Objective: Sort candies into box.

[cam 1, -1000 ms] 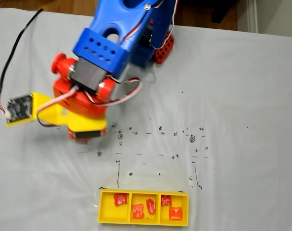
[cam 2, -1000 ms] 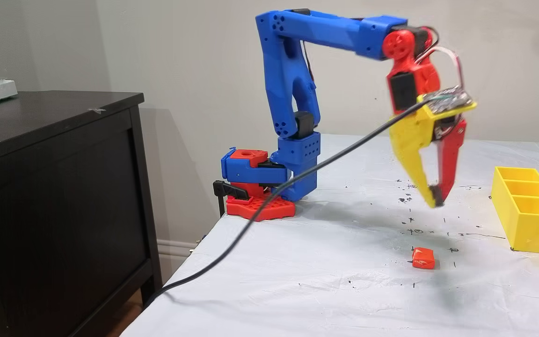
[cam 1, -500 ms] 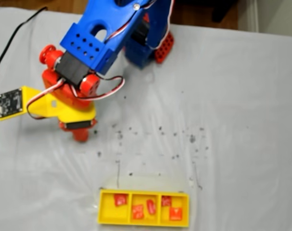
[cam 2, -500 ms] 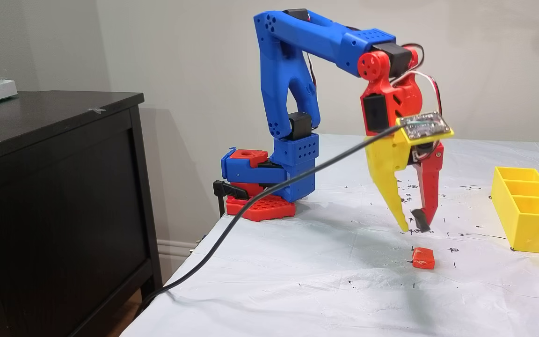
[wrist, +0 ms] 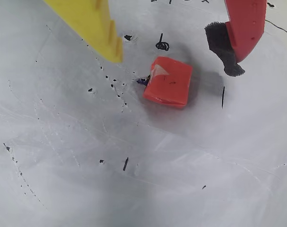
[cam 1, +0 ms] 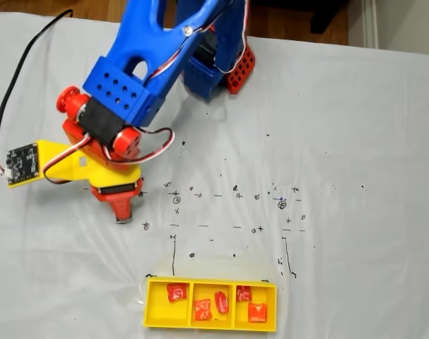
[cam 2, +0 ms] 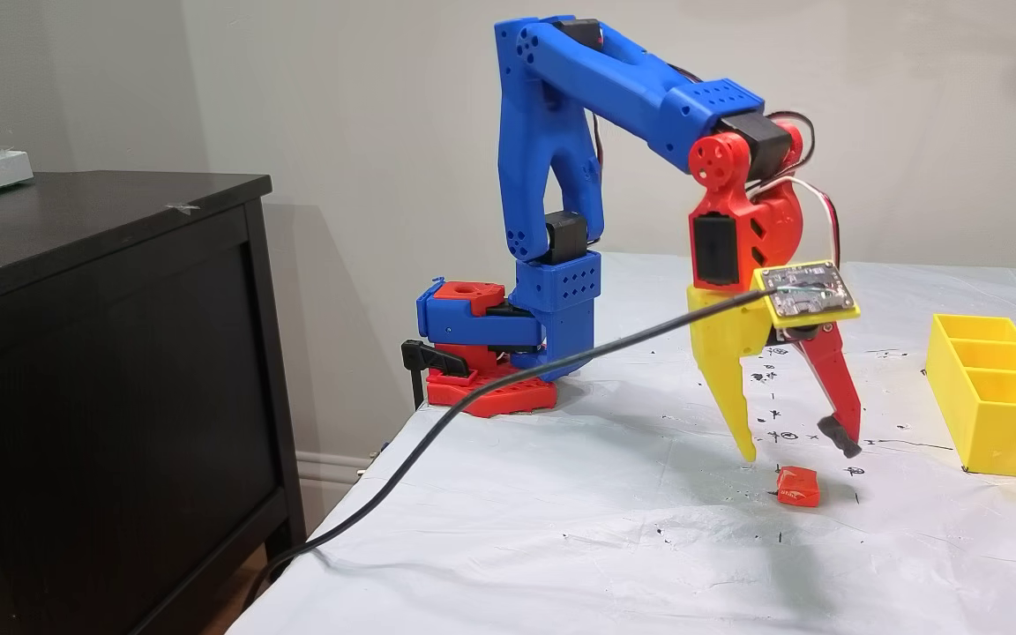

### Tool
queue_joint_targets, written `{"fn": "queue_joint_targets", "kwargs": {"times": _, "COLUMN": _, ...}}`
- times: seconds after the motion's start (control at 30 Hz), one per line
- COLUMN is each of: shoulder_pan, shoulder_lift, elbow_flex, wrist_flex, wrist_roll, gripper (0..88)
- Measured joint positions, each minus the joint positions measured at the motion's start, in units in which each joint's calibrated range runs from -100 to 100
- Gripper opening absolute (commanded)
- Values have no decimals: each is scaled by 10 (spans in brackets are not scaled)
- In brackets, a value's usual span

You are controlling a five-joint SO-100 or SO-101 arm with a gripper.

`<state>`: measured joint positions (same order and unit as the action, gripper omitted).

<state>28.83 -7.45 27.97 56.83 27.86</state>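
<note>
Gripper (cam 2: pixel 799 454) is held spread wide just above an orange-red candy (cam 2: pixel 798 486) on the tabletop (cam 2: pixel 561 529); the box (cam 2: pixel 993 406) is seen at three o'clock, well apart.

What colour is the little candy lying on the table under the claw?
Orange-red, with a pale patch at one corner of the candy; the wrist view shows it best.
</note>
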Motion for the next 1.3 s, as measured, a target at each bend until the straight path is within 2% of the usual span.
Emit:
{"fn": "queue_joint_targets", "kwargs": {"times": 0.4, "shoulder_pan": 2, "shoulder_lift": 47, "elbow_flex": -29, "wrist_flex": -3, "wrist_roll": 1, "gripper": 230}}
{"fn": "queue_joint_targets", "kwargs": {"times": 0.87, "shoulder_pan": -7, "shoulder_lift": 121, "elbow_flex": -79, "wrist_flex": 15, "wrist_roll": -18, "gripper": 247}}
{"fn": "queue_joint_targets", "kwargs": {"times": 1.0, "shoulder_pan": -7, "shoulder_lift": 128, "elbow_flex": -83, "wrist_flex": 16, "wrist_roll": -18, "gripper": 185}}
{"fn": "queue_joint_targets", "kwargs": {"times": 1.07, "shoulder_pan": -7, "shoulder_lift": 135, "elbow_flex": -90, "wrist_flex": 18, "wrist_roll": -20, "gripper": 70}}
{"fn": "queue_joint_targets", "kwargs": {"times": 1.2, "shoulder_pan": -7, "shoulder_lift": 139, "elbow_flex": -98, "wrist_flex": 20, "wrist_roll": -24, "gripper": 3}}
{"fn": "queue_joint_targets", "kwargs": {"times": 1.3, "shoulder_pan": -9, "shoulder_lift": 139, "elbow_flex": -99, "wrist_flex": 21, "wrist_roll": -26, "gripper": 1}}
